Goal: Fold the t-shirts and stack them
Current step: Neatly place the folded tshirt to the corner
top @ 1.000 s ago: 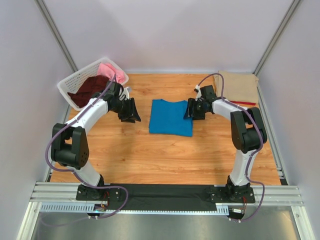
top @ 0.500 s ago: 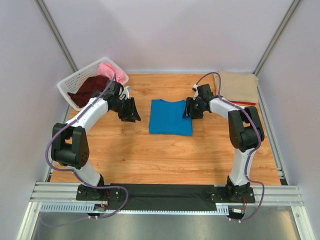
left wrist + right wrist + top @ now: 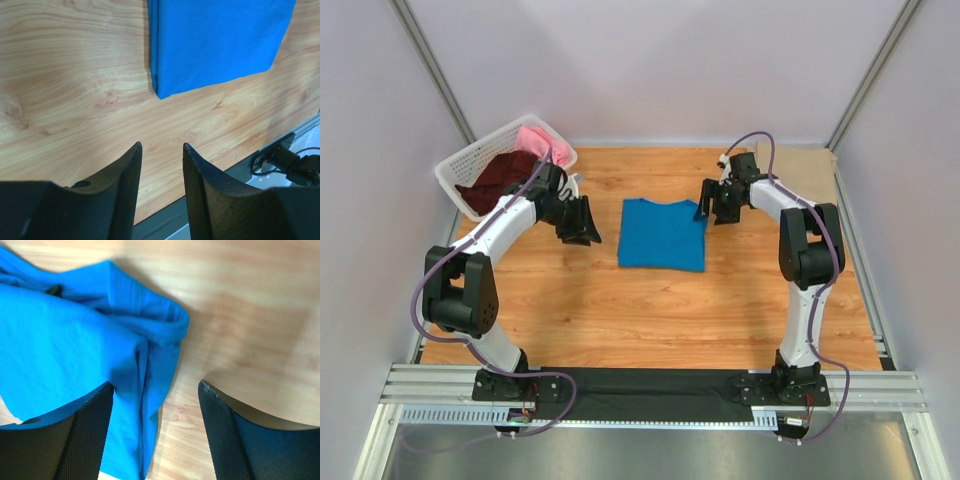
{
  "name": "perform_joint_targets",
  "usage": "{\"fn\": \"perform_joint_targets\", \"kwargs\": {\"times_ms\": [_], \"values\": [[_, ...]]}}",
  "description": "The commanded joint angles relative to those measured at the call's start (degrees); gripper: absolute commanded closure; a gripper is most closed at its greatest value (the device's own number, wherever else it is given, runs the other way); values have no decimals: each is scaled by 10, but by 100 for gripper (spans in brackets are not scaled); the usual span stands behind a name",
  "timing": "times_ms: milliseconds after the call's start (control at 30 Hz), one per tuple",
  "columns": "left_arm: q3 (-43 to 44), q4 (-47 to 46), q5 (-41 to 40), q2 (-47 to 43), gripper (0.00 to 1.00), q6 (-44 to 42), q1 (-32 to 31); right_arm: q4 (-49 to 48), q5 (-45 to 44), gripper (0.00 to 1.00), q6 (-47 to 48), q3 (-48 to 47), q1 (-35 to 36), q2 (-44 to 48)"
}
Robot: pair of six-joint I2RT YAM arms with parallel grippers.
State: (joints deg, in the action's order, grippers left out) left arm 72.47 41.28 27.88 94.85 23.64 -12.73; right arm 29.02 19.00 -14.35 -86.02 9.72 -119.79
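Right gripper (image 3: 155, 386) first: its jaws are spread wide and pinching nothing. The wrist view shows the shirt's right edge between the fingertips, and the rumpled far right corner of the blue t-shirt (image 3: 65, 325) runs under the left finger (image 3: 90, 430). That is the change. A second ago this gripper sat on the middle of the shirt's right edge. Now the right gripper (image 3: 710, 210) has pulled back toward the far right and hangs by the shirt's far right corner.

Left gripper (image 3: 161, 146): its jaws stand apart with a narrow gap, empty over bare wood. The left gripper (image 3: 586, 232) has not moved, parked left of the shirt and apart from it.

The blue t-shirt (image 3: 662, 235) lies folded into a rough rectangle in the middle of the table (image 3: 620, 310), in the same spot as before. From the left wrist its near left corner (image 3: 162, 92) looks crisp.

Further out, the white basket (image 3: 455, 170) sits at the far left with a dark maroon t-shirt (image 3: 500, 175) and a pink t-shirt (image 3: 535, 138) in it. A folded tan t-shirt (image 3: 800, 172) lies at the far right.
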Motion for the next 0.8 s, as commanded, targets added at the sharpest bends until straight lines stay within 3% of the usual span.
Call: {"fn": "perform_joint_targets", "kwargs": {"times_ms": [0, 233, 767], "values": [[2, 7, -5, -2, 55, -11, -1, 67, 31, 29, 57, -53, -6, -60], [14, 28, -14, 6, 55, -17, -1, 161, 132, 29, 111, -155, -12, -143], [22, 47, -22, 12, 57, -28, -1, 155, 204, 27, 124, -156, -31, -132]]}}
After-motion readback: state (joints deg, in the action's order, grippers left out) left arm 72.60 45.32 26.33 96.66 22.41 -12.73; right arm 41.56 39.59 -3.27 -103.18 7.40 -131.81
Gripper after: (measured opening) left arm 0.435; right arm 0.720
